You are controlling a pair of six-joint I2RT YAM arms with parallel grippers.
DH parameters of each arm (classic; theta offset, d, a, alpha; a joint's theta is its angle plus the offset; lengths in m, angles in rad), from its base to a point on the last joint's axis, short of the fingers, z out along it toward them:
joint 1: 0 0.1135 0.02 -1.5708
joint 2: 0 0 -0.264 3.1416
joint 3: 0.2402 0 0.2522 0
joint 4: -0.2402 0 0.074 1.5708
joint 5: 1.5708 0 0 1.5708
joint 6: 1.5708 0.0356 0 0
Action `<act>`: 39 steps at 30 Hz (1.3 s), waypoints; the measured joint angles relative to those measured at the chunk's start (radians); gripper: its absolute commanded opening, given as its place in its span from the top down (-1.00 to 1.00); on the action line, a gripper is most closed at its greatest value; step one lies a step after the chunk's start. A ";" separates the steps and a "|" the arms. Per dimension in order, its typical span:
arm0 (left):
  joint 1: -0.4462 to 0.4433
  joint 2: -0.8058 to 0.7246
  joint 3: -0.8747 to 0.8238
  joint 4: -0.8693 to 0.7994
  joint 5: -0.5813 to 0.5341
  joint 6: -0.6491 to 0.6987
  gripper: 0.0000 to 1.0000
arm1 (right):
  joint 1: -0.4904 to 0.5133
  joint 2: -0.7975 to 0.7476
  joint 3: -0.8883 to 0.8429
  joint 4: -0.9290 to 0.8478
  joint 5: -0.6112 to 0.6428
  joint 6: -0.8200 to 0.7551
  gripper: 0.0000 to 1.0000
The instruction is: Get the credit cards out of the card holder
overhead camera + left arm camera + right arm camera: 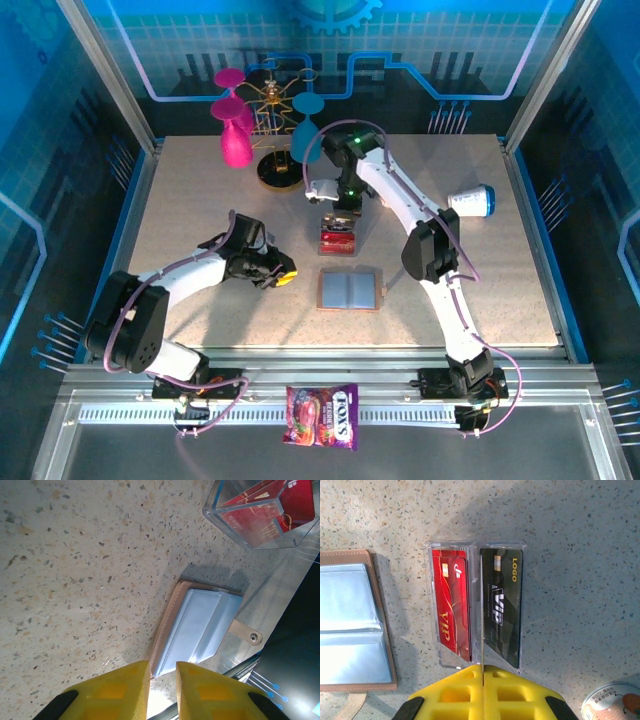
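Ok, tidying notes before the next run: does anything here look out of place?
The candy bag lies off the table, on the front rail. A white container near the table's right edge seems tipped on its side.

Clear box (338, 238) mid-table; candy bag (322, 415) at the near edge; pink goblet (235, 148) beside gold rack (273, 125) at back

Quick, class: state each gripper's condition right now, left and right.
Left gripper: slightly open, holding nothing.
Right gripper: closed; pinching something thin at the middle of the clear card box; exactly what it pinches cannot be told.
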 measured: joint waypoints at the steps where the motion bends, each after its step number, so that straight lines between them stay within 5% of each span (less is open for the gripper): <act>1: 0.001 0.000 0.000 -0.003 0.000 0.000 0.56 | 0.000 0.004 0.002 0.000 0.001 -0.008 1.00; 15: 0.009 0.000 0.000 -0.019 0.000 0.000 0.56 | -0.001 0.058 0.020 0.001 0.021 -0.064 0.99; 22: 0.009 0.000 0.000 -0.023 -0.001 0.000 0.56 | -0.001 0.058 0.020 0.007 0.026 -0.063 0.61; 32: 0.009 0.000 0.000 -0.023 0.000 0.000 0.55 | -0.007 0.052 0.000 0.082 0.056 -0.043 0.50; 39: 0.010 0.005 0.023 -0.072 -0.040 0.045 0.34 | -0.020 -0.039 -0.135 0.162 0.074 0.018 0.29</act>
